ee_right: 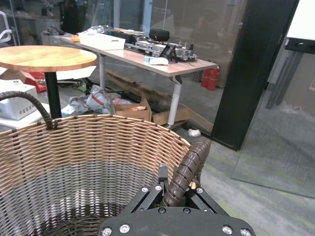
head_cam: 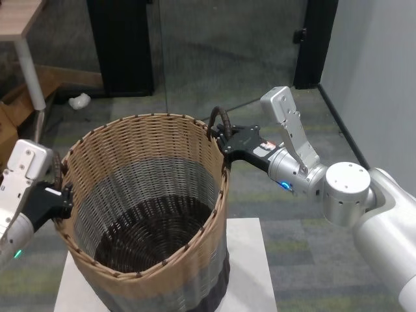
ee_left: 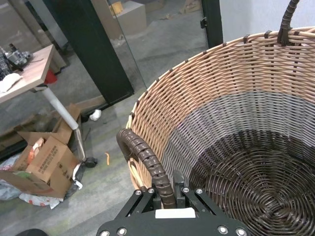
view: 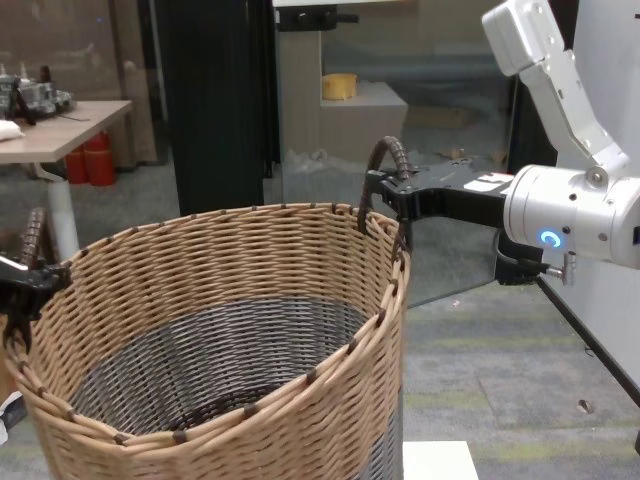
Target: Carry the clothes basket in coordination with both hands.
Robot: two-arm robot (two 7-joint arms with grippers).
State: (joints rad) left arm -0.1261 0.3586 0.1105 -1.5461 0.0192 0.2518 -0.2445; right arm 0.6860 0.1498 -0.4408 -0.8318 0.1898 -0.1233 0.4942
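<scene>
The clothes basket (head_cam: 149, 175) is a big round wicker tub with a tan upper band and a grey lower band, in the middle of the head view over a white table. My left gripper (head_cam: 64, 195) is shut on its left dark brown loop handle (ee_left: 145, 160); the left wrist view shows the fingers (ee_left: 183, 191) pinching the handle's base. My right gripper (head_cam: 224, 140) is shut on the right handle (ee_right: 189, 167) at the far right rim, with a blue ring light on its wrist (view: 545, 240). The basket is empty inside (ee_left: 246, 177). Whether its base touches the table cannot be told.
The white table top (head_cam: 253, 260) lies under the basket. A black pillar (head_cam: 120, 45) and a glass wall stand behind. A wooden desk with a white leg (head_cam: 29, 65) and cardboard boxes (ee_left: 44, 157) are on the left, and a round wooden table (ee_right: 47, 56) farther off.
</scene>
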